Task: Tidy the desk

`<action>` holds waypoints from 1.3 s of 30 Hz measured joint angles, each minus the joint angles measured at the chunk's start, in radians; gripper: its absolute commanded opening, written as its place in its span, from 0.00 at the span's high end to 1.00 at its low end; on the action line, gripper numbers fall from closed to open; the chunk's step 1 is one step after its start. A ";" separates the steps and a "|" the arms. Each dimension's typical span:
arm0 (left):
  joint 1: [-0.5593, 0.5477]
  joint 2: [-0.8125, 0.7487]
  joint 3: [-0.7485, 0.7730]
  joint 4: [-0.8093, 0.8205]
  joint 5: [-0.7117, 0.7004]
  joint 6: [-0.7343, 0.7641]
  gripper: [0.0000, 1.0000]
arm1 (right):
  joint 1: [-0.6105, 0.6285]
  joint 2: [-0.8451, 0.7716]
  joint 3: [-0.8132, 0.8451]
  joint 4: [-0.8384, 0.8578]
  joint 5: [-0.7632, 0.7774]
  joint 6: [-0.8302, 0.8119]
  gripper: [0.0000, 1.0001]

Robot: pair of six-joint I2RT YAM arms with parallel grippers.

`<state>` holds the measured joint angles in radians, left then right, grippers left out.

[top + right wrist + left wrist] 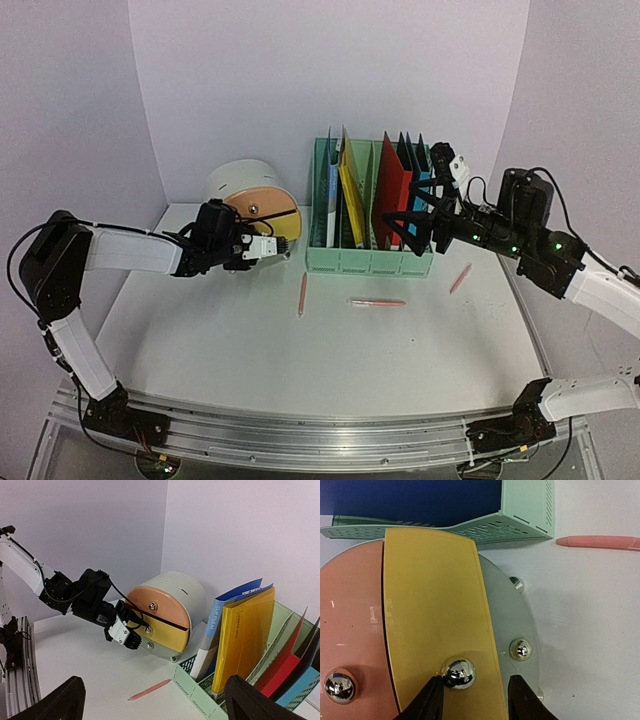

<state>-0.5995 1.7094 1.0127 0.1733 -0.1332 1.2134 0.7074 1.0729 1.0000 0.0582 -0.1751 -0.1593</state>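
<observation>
Vertically, a blue folder [214, 622] racked on the desk [85, 665] reads CLIP

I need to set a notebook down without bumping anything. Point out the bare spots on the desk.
Bare: the wide strip of desk between the three pink pens and the front rail, edge to edge. Crowded: the back, where the drawer unit, file rack, left gripper and right gripper cluster.
</observation>
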 measured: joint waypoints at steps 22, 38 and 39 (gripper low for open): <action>0.016 0.046 0.033 0.020 -0.010 0.018 0.46 | 0.000 -0.021 -0.006 -0.001 0.016 0.003 0.02; 0.038 -0.001 -0.237 0.284 0.280 0.308 0.40 | 0.000 -0.021 -0.011 -0.002 0.017 0.003 0.02; 0.040 0.016 -0.250 0.327 0.290 0.332 0.40 | 0.000 -0.021 -0.013 -0.002 0.016 0.003 0.02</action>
<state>-0.5593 1.7259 0.7625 0.5007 0.1572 1.5453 0.7074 1.0519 0.9866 0.0557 -0.1591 -0.1566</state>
